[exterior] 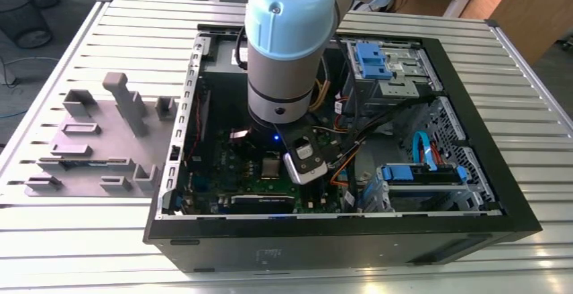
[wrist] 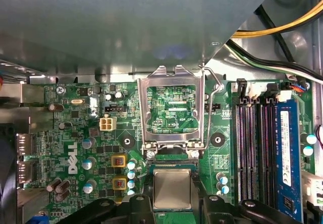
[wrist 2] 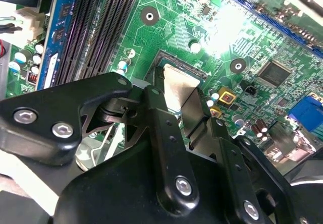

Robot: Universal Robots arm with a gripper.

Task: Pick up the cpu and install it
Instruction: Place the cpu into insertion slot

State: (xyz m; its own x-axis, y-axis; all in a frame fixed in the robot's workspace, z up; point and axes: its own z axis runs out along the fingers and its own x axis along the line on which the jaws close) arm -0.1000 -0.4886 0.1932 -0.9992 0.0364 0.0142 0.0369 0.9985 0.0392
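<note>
The cpu (wrist: 172, 188), a small square chip with a pale silver top, sits between my gripper's (wrist: 172, 208) two black fingers (wrist: 140, 205), just over the motherboard socket. The socket's metal load frame (wrist: 172, 82) stands swung open beyond it, with green board showing through its centre. In the second wrist view the cpu (wrist 2: 177, 82) shows past the black fingers (wrist 2: 160, 118), low over the socket edge. My gripper (wrist 2: 187, 114) is shut on the chip's sides. In the exterior view my arm (exterior: 286, 59) reaches straight down into the open PC case (exterior: 358, 230).
Memory slots (wrist: 255, 148) and a blue module (wrist: 285, 153) run beside the socket. Yellow and black cables (wrist: 282, 30) hang nearby. Blue-tabbed drive bays (exterior: 380, 62) fill the case's right side. Grey stepped holder blocks (exterior: 98, 139) stand on the slatted table at the exterior view's left.
</note>
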